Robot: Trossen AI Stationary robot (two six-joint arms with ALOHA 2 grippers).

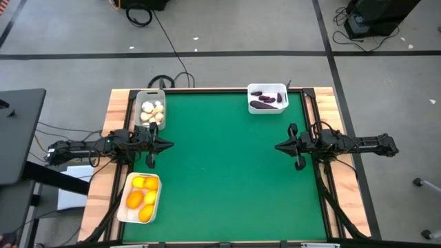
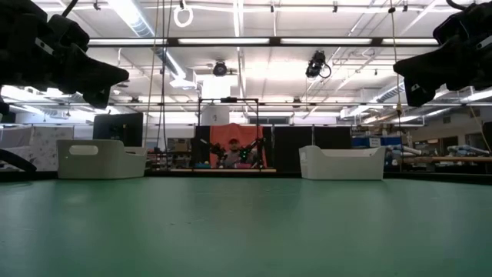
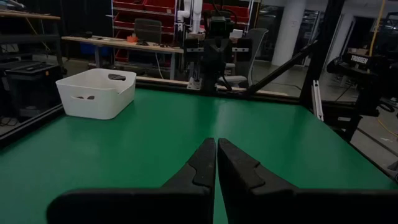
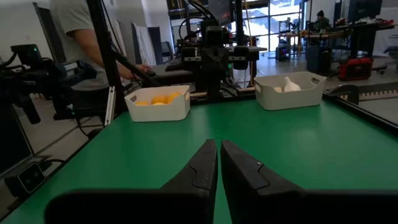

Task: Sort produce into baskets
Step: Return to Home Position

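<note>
**Matt cover, smooth plastic**

Your green table cover (image 1: 227, 172) looks matt, with a faint sheen at low angle, and is edged by pale wood planks (image 1: 117, 110). The white rounded plastic bin (image 4: 158, 111) is smooth and opaque. The greyish bin (image 1: 150, 94) looks like translucent plastic. The left gripper (image 3: 216, 143) and right gripper (image 4: 219, 144) show smooth, matt black fingers.

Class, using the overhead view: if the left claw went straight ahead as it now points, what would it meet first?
Probably the right claw, which faces the left claw across the table; the green surface between them looks free.
</note>
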